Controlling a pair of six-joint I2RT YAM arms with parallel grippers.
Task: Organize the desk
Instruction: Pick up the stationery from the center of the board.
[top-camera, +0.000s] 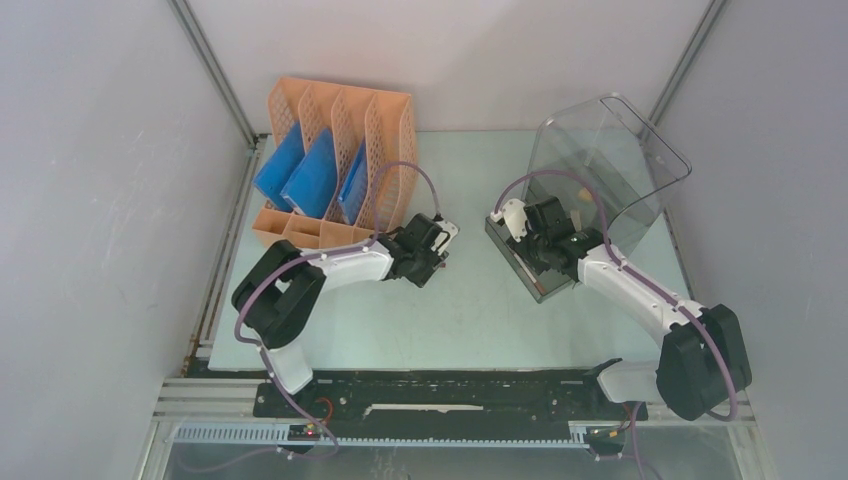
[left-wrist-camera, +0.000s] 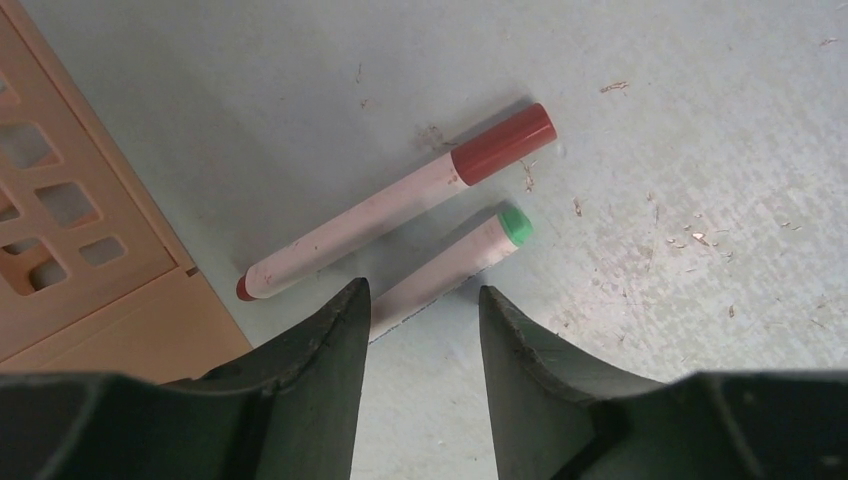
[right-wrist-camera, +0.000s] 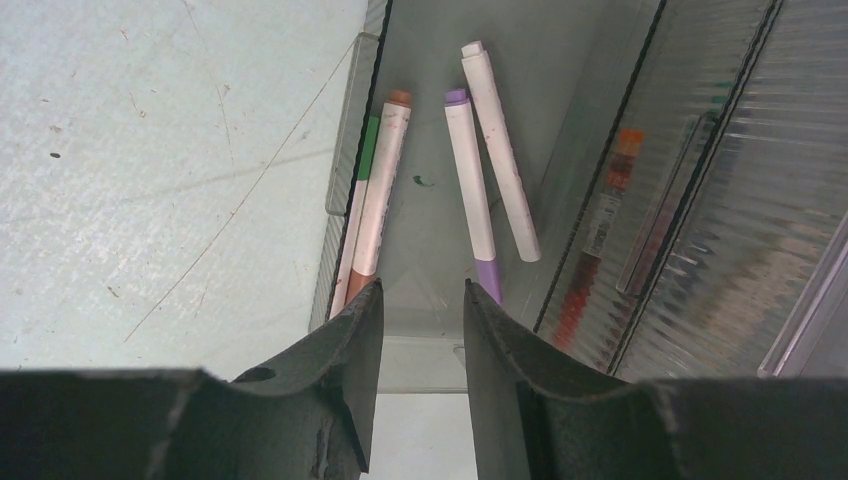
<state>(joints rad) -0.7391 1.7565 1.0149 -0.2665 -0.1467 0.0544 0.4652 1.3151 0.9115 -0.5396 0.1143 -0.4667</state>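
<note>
Spreading pale mint, the worktop (top-camera: 470, 310) carries an orange file rack (top-camera: 335, 160) at its far left. Just right of the rack's front corner lie a red-capped marker (left-wrist-camera: 400, 200) and a green-capped marker (left-wrist-camera: 470, 255), side by side. The left tool (left-wrist-camera: 422, 300), jaws partly apart, straddles the green one's tail without gripping it. Well right of the rack, the right tool (right-wrist-camera: 420, 295) hangs narrowly parted and empty over a clear drawer (right-wrist-camera: 425, 235) holding markers (right-wrist-camera: 380, 180).

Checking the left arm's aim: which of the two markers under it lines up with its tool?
The green-capped marker, whose end runs into the gap of the left tool; the red-capped marker lies outside it, toward the orange rack.
</note>
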